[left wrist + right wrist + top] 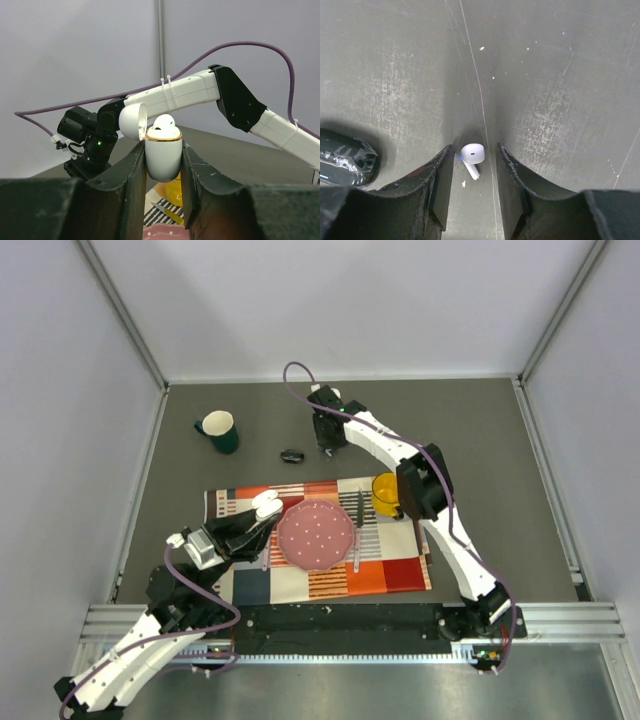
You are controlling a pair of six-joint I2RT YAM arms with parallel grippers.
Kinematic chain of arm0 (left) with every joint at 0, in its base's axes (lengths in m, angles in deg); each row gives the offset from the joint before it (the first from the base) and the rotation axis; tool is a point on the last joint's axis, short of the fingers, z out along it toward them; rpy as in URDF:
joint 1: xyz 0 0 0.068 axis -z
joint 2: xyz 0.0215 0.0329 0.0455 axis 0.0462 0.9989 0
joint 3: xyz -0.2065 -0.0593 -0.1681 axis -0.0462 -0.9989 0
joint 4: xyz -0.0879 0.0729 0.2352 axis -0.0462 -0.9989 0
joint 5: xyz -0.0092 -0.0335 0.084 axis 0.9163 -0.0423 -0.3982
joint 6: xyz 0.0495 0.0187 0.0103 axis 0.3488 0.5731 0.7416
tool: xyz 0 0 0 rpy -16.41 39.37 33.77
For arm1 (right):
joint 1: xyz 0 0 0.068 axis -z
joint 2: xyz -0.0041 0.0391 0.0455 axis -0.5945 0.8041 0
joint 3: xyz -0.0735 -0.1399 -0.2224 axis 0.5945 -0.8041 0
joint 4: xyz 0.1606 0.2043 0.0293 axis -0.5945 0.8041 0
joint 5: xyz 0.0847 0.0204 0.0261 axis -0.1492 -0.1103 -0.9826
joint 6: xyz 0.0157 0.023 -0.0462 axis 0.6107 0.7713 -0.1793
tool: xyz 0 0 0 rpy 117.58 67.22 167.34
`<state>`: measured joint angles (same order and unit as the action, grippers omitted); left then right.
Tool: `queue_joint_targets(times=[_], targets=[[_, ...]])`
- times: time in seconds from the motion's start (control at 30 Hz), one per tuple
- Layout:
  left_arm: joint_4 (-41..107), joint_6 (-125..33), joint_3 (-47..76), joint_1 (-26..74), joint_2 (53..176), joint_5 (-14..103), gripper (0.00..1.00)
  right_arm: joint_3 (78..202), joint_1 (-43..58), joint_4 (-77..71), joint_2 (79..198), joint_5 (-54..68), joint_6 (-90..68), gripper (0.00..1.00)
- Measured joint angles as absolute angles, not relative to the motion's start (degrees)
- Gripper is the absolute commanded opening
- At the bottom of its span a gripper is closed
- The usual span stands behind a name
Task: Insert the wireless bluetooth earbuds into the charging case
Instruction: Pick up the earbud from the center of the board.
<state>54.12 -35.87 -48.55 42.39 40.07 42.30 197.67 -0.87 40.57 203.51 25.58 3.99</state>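
Left jaws clamp charging case (162,160); right jaws ajar around earbud (472,154).

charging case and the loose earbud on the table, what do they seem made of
The charging case looks like hard plastic, glossy white and smooth with soft highlights; its thin gold rim may be metallic. The loose earbud is probably the same glossy white plastic.
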Motion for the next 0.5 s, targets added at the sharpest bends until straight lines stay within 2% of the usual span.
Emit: queue_joint_targets(times=[0.5], targets=[[54.18, -35.87, -48.55, 42.39, 40.07, 41.97, 0.00, 199.31, -0.84, 41.31, 204.50, 26.23, 4.45, 0.35]])
